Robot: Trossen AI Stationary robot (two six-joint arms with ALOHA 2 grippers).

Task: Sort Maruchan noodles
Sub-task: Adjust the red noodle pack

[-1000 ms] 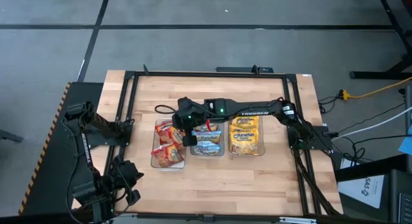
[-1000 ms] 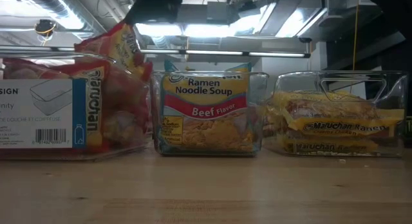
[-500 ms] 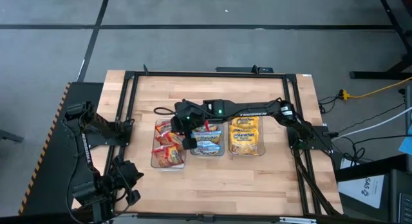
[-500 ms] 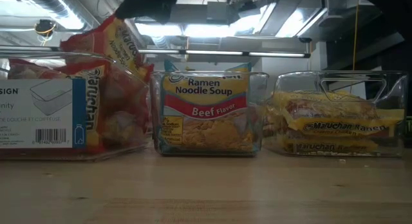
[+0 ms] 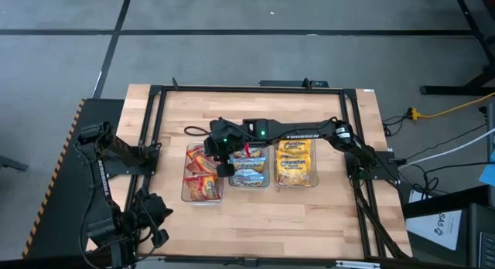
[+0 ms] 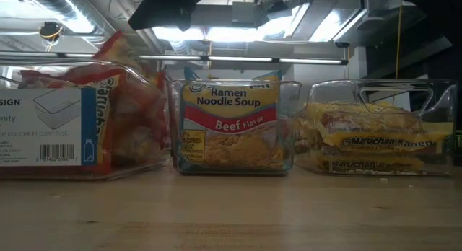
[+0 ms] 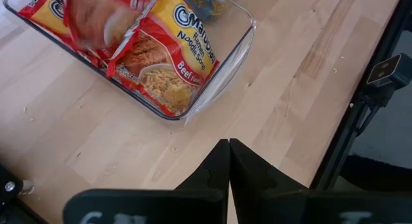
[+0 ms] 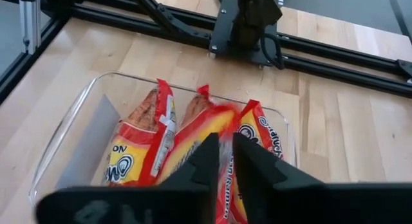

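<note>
Dropping lower than a second ago, the red packet point(image 6: 108, 53) that was sticking up above the left bin point(image 5: 202, 176) is now sinking among the other red packets point(image 8: 145, 143) there, blurred in both the low and right wrist views. On the wooden table point(image 5: 309, 211) three clear bins are sitting in a row: the left bin is holding red packets, the middle bin point(image 5: 249, 172) is holding blue-printed beef packets point(image 6: 229, 121), and the right bin point(image 5: 297, 162) is holding yellow packets point(image 5: 294, 161). Reaching across from the right side, the right arm is stretching over the middle bin, with the right gripper point(image 8: 220, 156) hanging just above the left bin; its fingers are standing slightly apart, with a narrow gap between them and the red packet showing in that gap, but I cannot tell whether they are touching it. Folded at the table's near left corner, the left arm is waiting, and the left gripper point(image 7: 228, 161) is pointing toward the left bin's corner with its fingers pressed together on nothing.
</note>
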